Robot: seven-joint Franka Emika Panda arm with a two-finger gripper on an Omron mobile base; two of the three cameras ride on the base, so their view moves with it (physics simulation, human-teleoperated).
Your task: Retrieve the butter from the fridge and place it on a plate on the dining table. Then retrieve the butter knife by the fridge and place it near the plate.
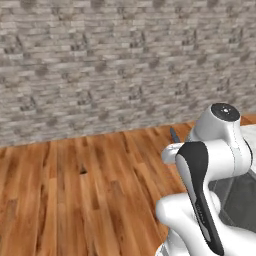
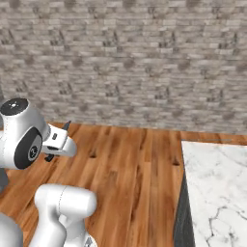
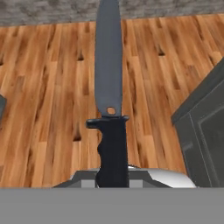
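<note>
knife: the butter knife (image 3: 109,105) is held in the jaws by its handle, with the blade sticking straight out in front of them, up in the air over the wood floor (image 3: 48,87).
jaws: shut tight on the butter knife's black handle; the finger tips themselves are hidden behind it.
how it will handle: it looks light, stiff and thin. The blade looks smooth, so it could slip or twist if held there.
where to hold: the bumpy black handle, just behind the little cross guard, looks like the best spot, and that is where the hold is now.
how it looks: a long dark grey blade with a small hole near the handle, a short cross guard, and a black handle with finger bumps.
desk: the dining table (image 2: 217,188), white marble with grey lines and a grey base, is off to the side of the jaws, and the knife is not over it yet.
step: carrying the knife to the desk, I think.
</note>
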